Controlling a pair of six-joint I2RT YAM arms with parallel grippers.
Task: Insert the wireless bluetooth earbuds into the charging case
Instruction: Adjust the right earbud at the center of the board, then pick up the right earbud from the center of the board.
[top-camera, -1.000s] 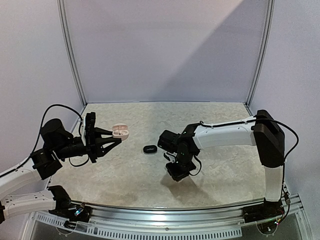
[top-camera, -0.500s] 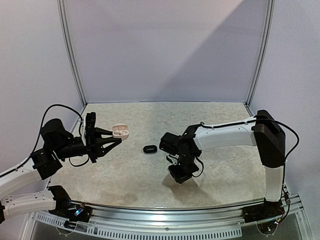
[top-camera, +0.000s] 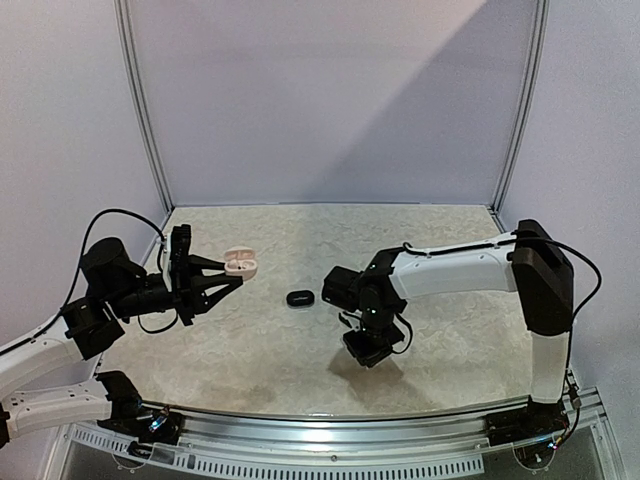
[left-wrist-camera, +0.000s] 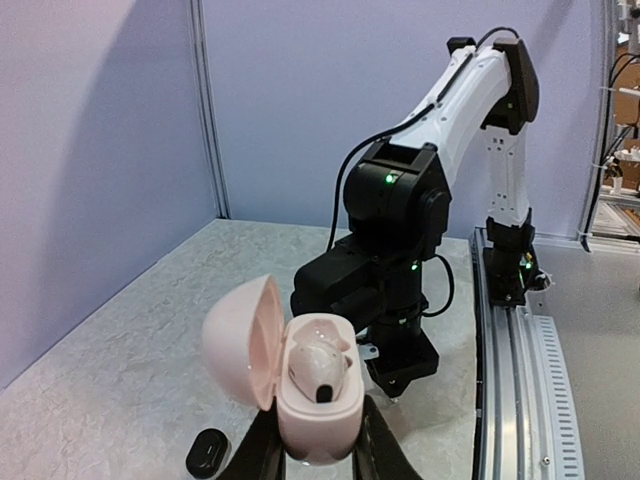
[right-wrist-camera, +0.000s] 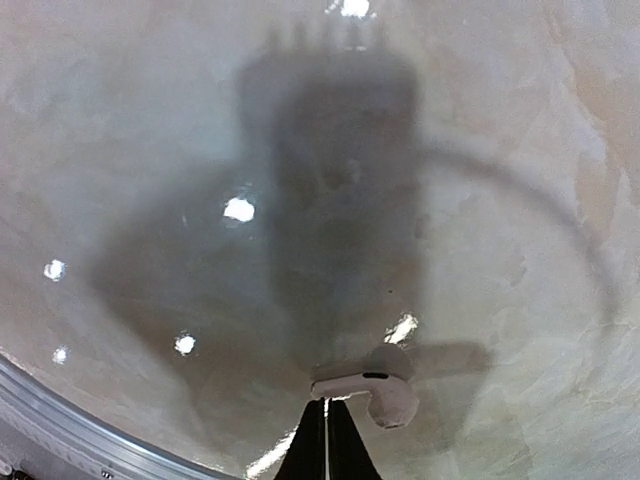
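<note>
Over the left side of the bench (top-camera: 450, 240), the left tool (top-camera: 236, 278) grips the pink charging case (left-wrist-camera: 322, 410) from the side, off the surface. Its lid stands open, and one pale earbud (left-wrist-camera: 318, 365) with a dark tip is seated in the base; whether a second well is filled cannot be made out. Toward the middle, the right tool (right-wrist-camera: 326, 415) points down with its fingers pinched together close by a white earbud (right-wrist-camera: 375, 392) on the bench, and a black oval piece (top-camera: 298, 297) lies on the bench between the two tools, apart from both.
</note>
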